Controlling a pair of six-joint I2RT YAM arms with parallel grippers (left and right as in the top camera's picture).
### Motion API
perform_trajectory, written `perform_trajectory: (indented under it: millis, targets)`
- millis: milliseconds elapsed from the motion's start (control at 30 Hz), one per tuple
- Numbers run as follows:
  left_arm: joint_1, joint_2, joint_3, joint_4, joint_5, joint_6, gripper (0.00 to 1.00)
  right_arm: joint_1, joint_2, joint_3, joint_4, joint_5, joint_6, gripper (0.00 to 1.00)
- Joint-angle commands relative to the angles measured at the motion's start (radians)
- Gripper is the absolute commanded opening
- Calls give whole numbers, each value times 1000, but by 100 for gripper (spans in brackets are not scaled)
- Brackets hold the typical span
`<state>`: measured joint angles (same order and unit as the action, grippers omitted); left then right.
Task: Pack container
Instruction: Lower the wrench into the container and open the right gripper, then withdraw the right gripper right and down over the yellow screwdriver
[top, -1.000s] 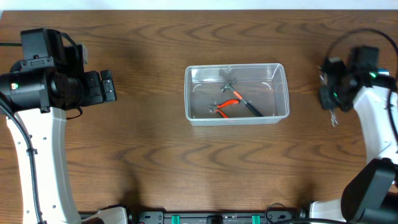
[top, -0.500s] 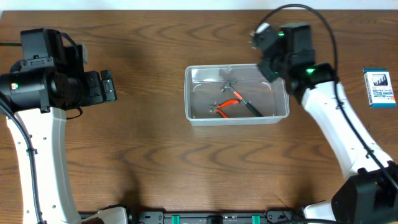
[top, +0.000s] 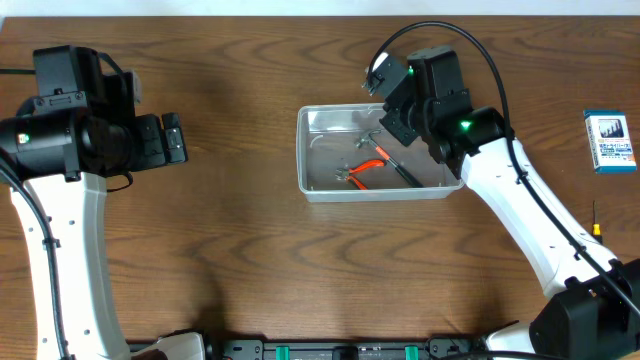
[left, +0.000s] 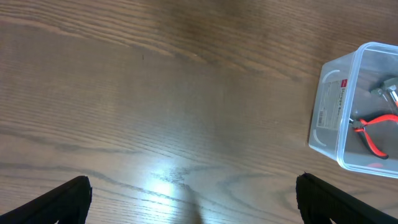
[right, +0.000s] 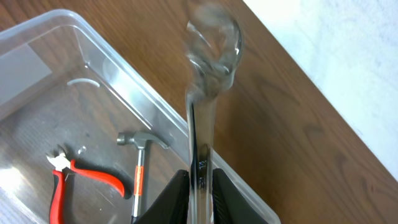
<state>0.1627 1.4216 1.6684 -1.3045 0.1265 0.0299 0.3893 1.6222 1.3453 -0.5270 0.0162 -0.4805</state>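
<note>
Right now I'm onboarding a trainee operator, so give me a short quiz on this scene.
1. True or false: the left claw is shut on a tool.
2. The right claw holds: A screwdriver, B wrench, C tape?
3. Which two tools lie in the container?

Key: 1 false, it is open and empty. 2 B. 3 hammer and pliers.

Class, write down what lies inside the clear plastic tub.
Red-handled pliers and a small hammer lie in the container. Overhead, the right arm hides its far right corner. The right gripper holds a wrench, not yet laid inside.
</note>
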Motion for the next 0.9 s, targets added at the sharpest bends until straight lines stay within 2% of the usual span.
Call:
perform_trajectory:
  millis: [0,167,367,467,600,633,733,867]
  targets:
    - [5,3,18,-4,-8,-1,98,4,0,-40,-8,2,-8,17]
    - [5,3,18,-4,-8,-1,98,4,0,-138,-4,2,-8,19]
    - [5,3,18,-4,-8,-1,98,4,0,-206,4,2,-5,15]
    - [5,3,18,-4,-8,-1,98,4,-1,-203,42,3,26,19]
    - [5,3,18,-5,-8,-1,98,4,-1,-177,110,9,115,35]
    - [5,3,18,-7,-8,-1,98,4,-2,-164,116,25,135,46]
    - [5,3,18,-17,-8,-1,98,-2,-10,-121,107,123,212,99]
    - [5,3,18,-24,-8,-1,98,-42,-53,-89,70,267,288,99]
